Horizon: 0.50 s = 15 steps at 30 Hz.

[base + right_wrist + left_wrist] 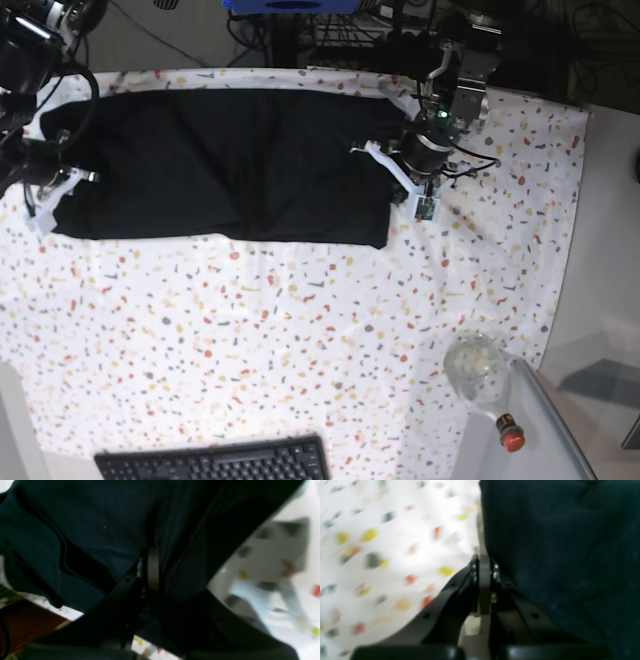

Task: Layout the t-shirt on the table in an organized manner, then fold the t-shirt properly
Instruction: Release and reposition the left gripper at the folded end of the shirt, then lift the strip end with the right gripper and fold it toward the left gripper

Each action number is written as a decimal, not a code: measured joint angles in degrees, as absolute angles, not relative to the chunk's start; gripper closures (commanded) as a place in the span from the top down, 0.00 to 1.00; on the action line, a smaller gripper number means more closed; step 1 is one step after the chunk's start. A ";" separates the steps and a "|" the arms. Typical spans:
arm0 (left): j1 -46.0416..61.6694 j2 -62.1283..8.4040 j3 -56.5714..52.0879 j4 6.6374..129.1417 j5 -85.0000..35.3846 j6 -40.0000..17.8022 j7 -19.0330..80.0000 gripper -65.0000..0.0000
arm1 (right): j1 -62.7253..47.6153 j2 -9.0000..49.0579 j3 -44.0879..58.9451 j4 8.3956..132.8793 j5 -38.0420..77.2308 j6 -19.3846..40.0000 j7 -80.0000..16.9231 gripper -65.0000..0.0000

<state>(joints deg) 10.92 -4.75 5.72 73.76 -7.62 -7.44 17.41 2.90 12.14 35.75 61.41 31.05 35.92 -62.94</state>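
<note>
The black t-shirt (220, 165) lies spread as a wide band across the far half of the speckled white table (300, 320). My left gripper (402, 186) is at the shirt's right edge. In the left wrist view its fingertips (483, 560) are pressed together at the border of the t-shirt (557, 542), beside the blurred table (395, 542). My right gripper (50, 196) is at the shirt's left end. In the right wrist view it (152, 555) is shut, with folds of the t-shirt (100, 517) draped over and around its fingers; the table (275, 555) shows at the right.
A black keyboard (215, 462) sits at the front edge. A clear round bottle with a red cap (480, 375) lies at the table's lower right corner, next to the plain grey side surface (600, 300). Cables and equipment crowd the far edge.
</note>
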 measured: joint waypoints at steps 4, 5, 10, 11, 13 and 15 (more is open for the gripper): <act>9.39 -2.48 6.31 72.23 -7.86 -8.19 17.82 0.00 | 2.26 10.55 34.26 73.19 31.11 32.38 -67.77 0.00; 9.15 -2.35 6.55 72.01 -8.01 -8.36 17.61 0.00 | 2.00 9.96 33.47 76.25 31.53 31.40 -68.66 0.00; 8.40 -2.17 10.92 71.88 -8.34 -9.41 18.41 0.00 | -0.67 6.20 29.41 91.90 31.73 17.15 -73.93 0.00; 8.51 -1.89 11.14 71.88 -8.45 -9.56 18.52 0.00 | -1.08 5.10 28.82 94.13 31.86 16.12 -74.48 0.00; 8.67 -1.50 11.42 71.77 -8.67 -9.80 18.44 0.00 | -2.42 2.66 27.40 97.84 31.53 13.58 -75.22 0.00; 8.62 -1.52 11.44 71.77 -9.06 -10.57 18.63 0.00 | -3.66 0.19 24.95 99.72 31.62 11.97 -75.24 0.00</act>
<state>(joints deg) 8.62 -1.52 11.44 71.77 -9.06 -10.57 18.63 -3.66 0.19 24.95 99.72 31.62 11.97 -75.24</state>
